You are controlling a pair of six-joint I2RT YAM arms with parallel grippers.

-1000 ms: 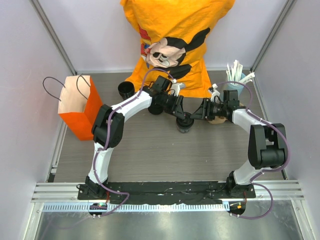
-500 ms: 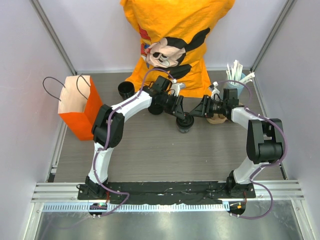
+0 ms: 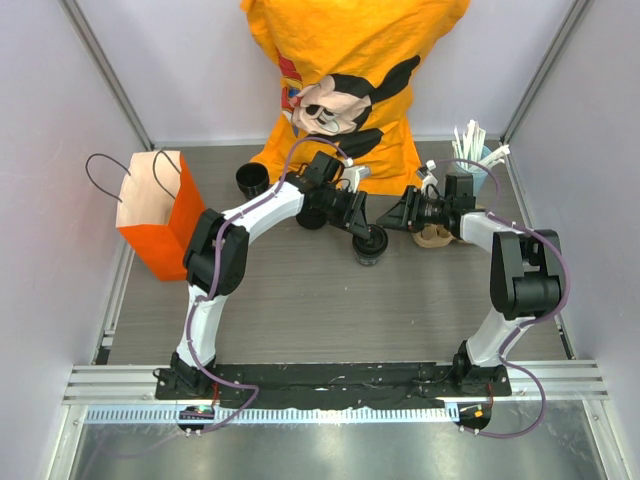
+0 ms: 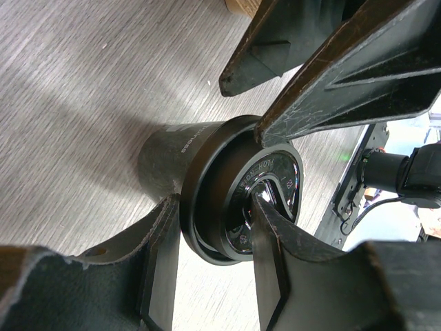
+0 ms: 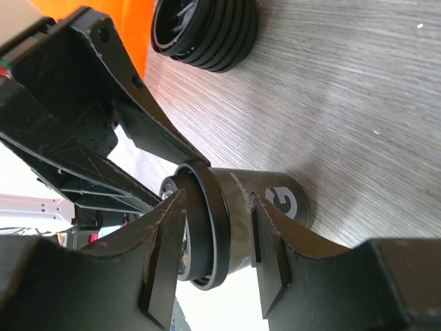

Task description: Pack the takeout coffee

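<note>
1. The takeout coffee [image 3: 370, 244] stood upright mid-tabletop [image 3: 300, 310], lid on, well apart from the orange paper bag [image 3: 160, 215] at the left.
2. The left fingers [image 4: 155, 262] were clenched on its lid rim, one on the top face and one under the rim.
3. The right fingers [image 5: 165, 255] were half spread along the cup wall and lid; couldn't tell if they were grasping it.
4. A black lid stack [image 5: 207, 34] sat near the cup.
</note>
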